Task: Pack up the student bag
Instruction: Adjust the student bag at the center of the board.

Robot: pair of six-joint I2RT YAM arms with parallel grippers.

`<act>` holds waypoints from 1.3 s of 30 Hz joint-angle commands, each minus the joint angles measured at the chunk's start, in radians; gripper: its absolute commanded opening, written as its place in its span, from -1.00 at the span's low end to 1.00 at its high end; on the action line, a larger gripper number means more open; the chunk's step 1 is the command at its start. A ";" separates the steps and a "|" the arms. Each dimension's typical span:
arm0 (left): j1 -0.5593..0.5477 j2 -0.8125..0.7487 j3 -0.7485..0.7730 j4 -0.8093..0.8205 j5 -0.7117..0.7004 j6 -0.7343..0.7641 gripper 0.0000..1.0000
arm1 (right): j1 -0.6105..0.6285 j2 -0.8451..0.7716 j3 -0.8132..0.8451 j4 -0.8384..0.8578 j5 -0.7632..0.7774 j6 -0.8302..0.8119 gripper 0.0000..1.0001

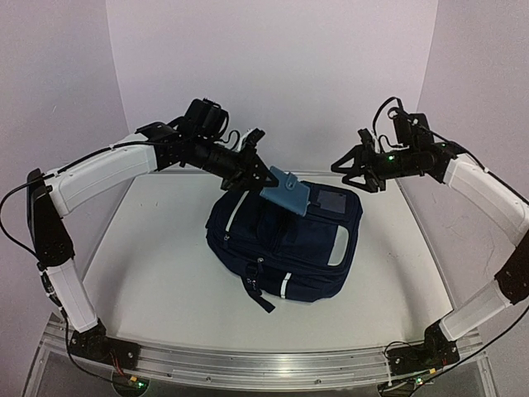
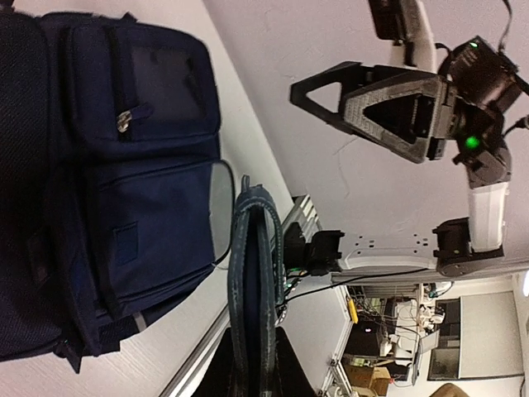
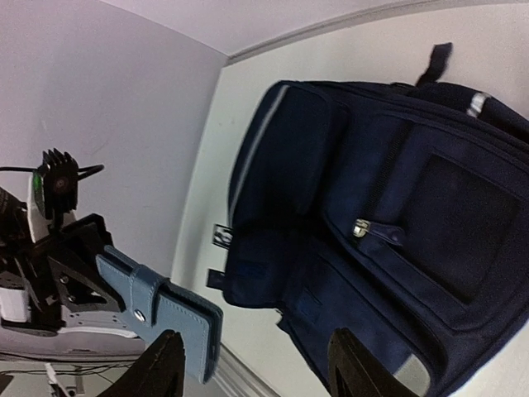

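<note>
Between pale walls (image 1: 273,74), white table (image 1: 157,265), bag (image 1: 306,248)

The student bag (image 1: 289,248) is woven navy cloth, matt, with pale reflective strips (image 1: 285,287) and a metal zip pull (image 3: 361,228). The blue wallet (image 1: 289,192) has a smooth, leather-like skin of low sheen with one small metal stud (image 3: 140,315). The left gripper (image 1: 261,176) and right gripper (image 1: 354,169) are matt black plastic, the arm shells (image 1: 91,178) glossy white plastic, the worktop (image 1: 157,265) smooth matt white, and the front rail (image 1: 264,361) brushed bare metal.

A blue wallet (image 1: 288,192) hangs above the white table (image 1: 149,265).
</note>
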 commanded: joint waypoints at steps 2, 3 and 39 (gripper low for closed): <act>0.006 -0.026 0.005 -0.120 -0.118 0.036 -0.99 | 0.103 -0.036 0.007 -0.204 0.181 -0.158 0.09; 0.006 -0.022 0.012 -0.149 -0.143 0.041 -0.99 | 0.120 -0.033 0.006 -0.233 0.202 -0.171 0.10; 0.009 0.103 0.132 -0.354 -0.335 0.087 -0.99 | -0.024 0.062 -0.280 -0.329 0.169 -0.339 -1.00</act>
